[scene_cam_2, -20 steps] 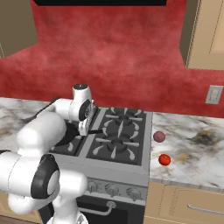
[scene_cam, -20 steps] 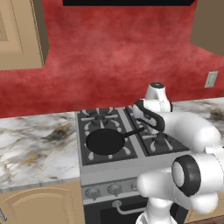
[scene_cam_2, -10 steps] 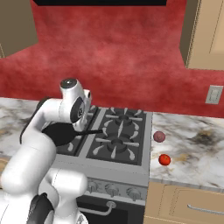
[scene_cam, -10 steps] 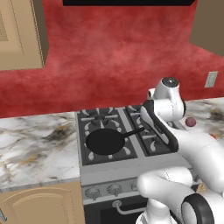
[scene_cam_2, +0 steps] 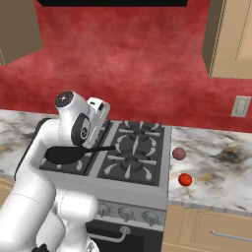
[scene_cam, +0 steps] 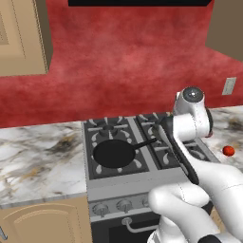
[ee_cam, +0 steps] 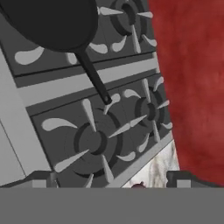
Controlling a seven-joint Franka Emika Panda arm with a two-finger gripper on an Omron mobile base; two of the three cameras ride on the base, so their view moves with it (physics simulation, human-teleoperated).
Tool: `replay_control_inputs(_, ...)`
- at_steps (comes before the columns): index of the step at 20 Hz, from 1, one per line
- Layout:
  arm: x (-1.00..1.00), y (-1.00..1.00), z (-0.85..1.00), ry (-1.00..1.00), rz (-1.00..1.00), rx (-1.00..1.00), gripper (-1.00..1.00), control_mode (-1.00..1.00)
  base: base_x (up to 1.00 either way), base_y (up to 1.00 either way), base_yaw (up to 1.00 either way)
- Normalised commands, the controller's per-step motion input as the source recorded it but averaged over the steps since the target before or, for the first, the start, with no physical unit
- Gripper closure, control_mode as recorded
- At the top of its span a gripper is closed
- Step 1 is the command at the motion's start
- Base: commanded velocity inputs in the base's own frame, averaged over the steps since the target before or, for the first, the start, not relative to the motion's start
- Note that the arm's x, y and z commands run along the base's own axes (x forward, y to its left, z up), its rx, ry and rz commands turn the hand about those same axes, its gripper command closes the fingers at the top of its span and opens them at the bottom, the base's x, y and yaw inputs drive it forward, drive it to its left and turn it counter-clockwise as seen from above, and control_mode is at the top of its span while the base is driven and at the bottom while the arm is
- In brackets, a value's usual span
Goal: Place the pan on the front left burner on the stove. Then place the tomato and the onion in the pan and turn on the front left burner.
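While raised over stove (scene_cam: 142, 185), fingers (ee_cam: 43, 179) spread.

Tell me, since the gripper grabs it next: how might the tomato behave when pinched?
The tomato looks round and glossy, so it may slip between the fingers or roll across the flat marble counter if nudged. It's small, so probably light.

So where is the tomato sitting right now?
The tomato lies on the marble counter right of the stove, just in front of the onion; the left base view shows it at far right.
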Motion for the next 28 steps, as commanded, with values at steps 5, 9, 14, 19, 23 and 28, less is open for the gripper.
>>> replay_control_inputs(5,-0.32,-0.5,0.21,-0.25,-0.17,0.12,-1.0,-1.0,0.0,0.0,0.0)
replay_control_inputs(9,-0.13,-0.56,0.3,-0.13,-0.12,0.18,-1.0,-1.0,0.0,0.0,0.0)
replay_control_inputs(14,-0.06,-0.55,0.18,-0.05,-0.09,0.17,-1.0,-1.0,0.0,0.0,0.0)
replay_control_inputs(19,-0.09,-0.5,0.01,-0.11,-0.08,0.14,-1.0,-1.0,0.0,0.0,0.0)
replay_control_inputs(23,-0.11,-0.58,0.0,-0.02,-0.14,0.12,-1.0,-1.0,0.0,0.0,0.0)
replay_control_inputs(28,0.0,-0.26,0.0,0.07,-0.14,0.11,-1.0,-1.0,0.0,0.0,0.0)
